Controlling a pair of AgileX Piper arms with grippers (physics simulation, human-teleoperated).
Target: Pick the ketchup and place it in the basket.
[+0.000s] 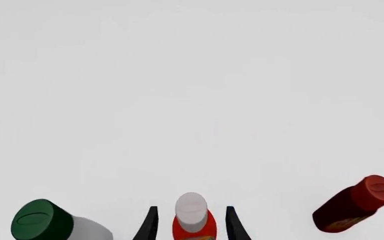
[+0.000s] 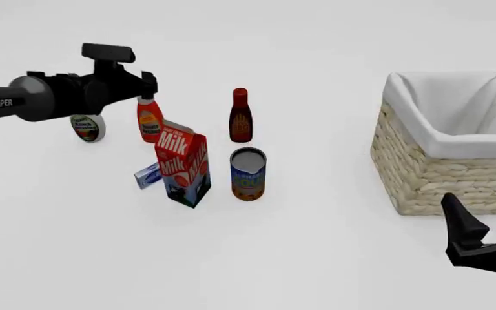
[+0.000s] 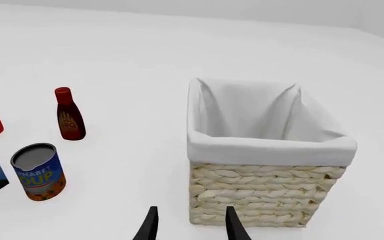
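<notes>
Left gripper [image 1: 190,225] straddles the ketchup [image 1: 193,220] (contact unclear); right gripper [image 2: 485,223] spread empty near basket [image 2: 420,174]

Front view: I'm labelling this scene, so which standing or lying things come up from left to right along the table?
White bottle lying on its side → red-orange ketchup bottle → small blue-and-white box → red-and-white milk carton → dark maroon bottle → blue-labelled soup can → pale woven wicker basket with white lining.

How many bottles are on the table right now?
3. The red-orange ketchup bottle with white cap stands behind the milk carton, between the left tool's fingers. The dark maroon bottle with red cap stands right of it. The white bottle with green cap lies left.
</notes>
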